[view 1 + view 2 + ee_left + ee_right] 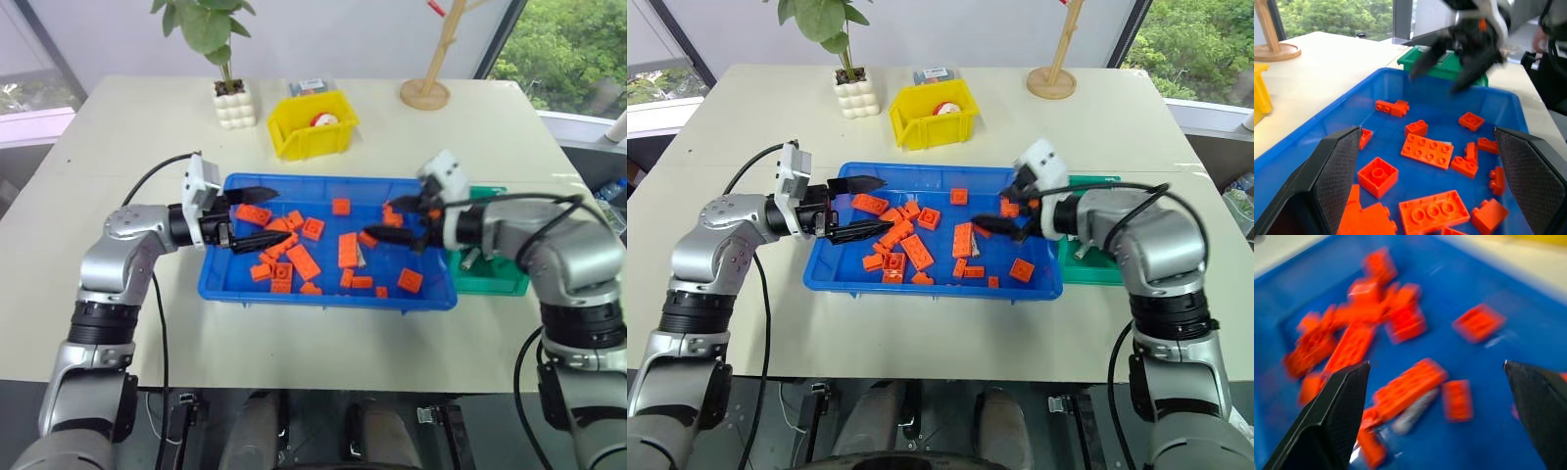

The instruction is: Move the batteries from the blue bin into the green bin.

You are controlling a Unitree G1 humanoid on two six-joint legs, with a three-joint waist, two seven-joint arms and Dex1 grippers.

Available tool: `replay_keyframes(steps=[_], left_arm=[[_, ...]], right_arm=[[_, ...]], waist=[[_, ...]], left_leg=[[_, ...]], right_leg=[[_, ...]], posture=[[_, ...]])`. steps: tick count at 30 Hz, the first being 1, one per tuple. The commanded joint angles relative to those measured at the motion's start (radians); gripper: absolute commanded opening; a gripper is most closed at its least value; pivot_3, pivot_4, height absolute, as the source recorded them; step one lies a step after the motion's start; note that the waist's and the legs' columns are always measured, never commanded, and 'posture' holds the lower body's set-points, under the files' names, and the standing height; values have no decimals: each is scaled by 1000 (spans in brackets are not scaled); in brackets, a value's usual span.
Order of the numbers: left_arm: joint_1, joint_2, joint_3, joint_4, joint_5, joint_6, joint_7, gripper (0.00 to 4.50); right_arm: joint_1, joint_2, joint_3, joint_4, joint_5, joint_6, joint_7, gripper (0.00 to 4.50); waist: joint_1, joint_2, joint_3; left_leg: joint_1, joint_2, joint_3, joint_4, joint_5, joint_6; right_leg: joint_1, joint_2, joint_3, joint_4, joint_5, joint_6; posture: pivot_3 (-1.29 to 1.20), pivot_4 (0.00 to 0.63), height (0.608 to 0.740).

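Battery point(1415, 412) in blue bin point(235, 284), flat beside brick, long axis unclear

Bright, even daylight; right wrist view seems motion-blurred.

No writing, label, brand name or number can be read anywhere here. The small box point(312, 87) just behind the yellow bin point(312, 125) has a pale top with some marking on it, too small to make out. The round red and white thing point(324, 120) lying inside the yellow bin may carry a mark, but nothing on it is legible.
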Motion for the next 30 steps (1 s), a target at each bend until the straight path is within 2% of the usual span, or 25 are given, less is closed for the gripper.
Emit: replay_keyframes(steps=[1,7,13,22,30], left_arm=[[30,25,48,-85,-37,27,32,4500],[97,52,83,-163,-63,61,81,4500],[140,67,106,-218,-85,86,120,4500],[173,83,123,-264,-106,105,158,4500],[185,82,120,-280,-121,109,181,4500]], right_arm=[[5,-55,105,25,-81,-211,110,4464],[-45,-48,220,133,-168,-454,249,4464],[-105,32,298,291,-275,-619,275,4464],[-189,127,321,535,-380,-758,276,4464],[-209,100,342,598,-482,-881,298,4464]], waist=[[-3,0,0],[-8,0,0],[-11,0,0],[-8,0,0],[-8,0,0]], left_leg=[[0,0,0,0,0,0],[0,1,0,0,0,0],[0,1,0,0,0,0],[0,1,0,1,0,0],[0,1,0,1,0,0]], right_leg=[[0,0,0,0,0,0],[0,1,0,0,0,0],[0,1,0,0,0,0],[0,1,0,0,0,0],[0,1,0,0,0,0]], posture=[[0,150,739],[0,150,739],[0,150,739],[0,150,739],[0,150,739]])
